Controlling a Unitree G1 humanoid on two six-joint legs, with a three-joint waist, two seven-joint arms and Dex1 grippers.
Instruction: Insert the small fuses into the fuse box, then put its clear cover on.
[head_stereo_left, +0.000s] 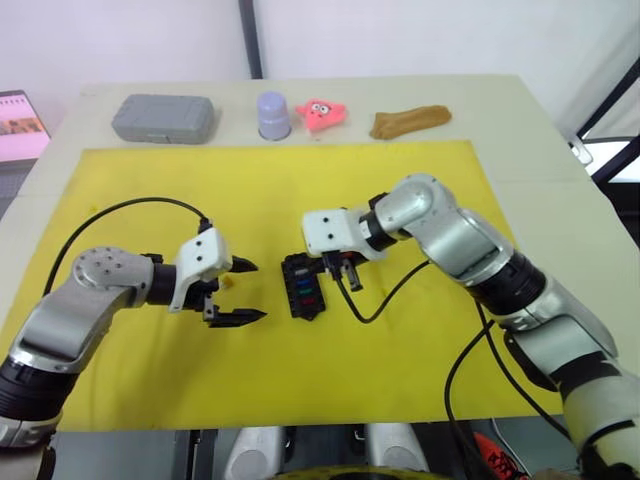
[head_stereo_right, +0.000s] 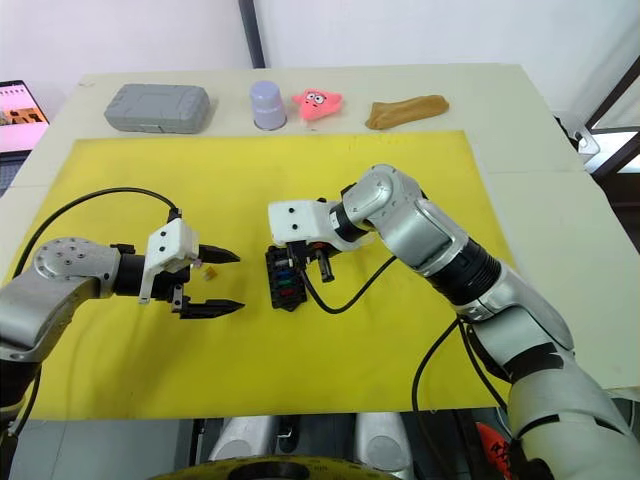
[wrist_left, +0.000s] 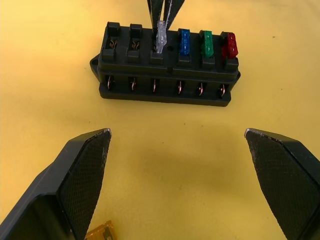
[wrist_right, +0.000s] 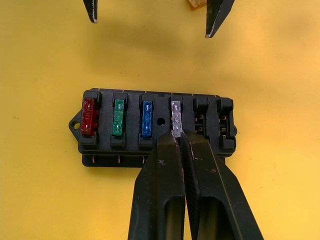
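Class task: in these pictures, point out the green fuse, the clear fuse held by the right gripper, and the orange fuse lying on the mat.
green fuse (wrist_right: 118, 117): right wrist view, middle of its body.
clear fuse (wrist_right: 175, 115): right wrist view, exposed top.
orange fuse (wrist_left: 101, 234): left wrist view, visible upper face.

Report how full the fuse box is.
Partly full: the fuse box holds red, green, blue and clear fuses; two slots are empty.

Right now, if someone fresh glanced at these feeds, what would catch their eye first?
The black fuse box in the middle of the yellow mat, with red, green and blue fuses seated in a row. Next to them the right gripper pinches the clear-grey fuse at the fourth slot; two slots remain empty. The left gripper waits open beside the box, an orange fuse lying by it.
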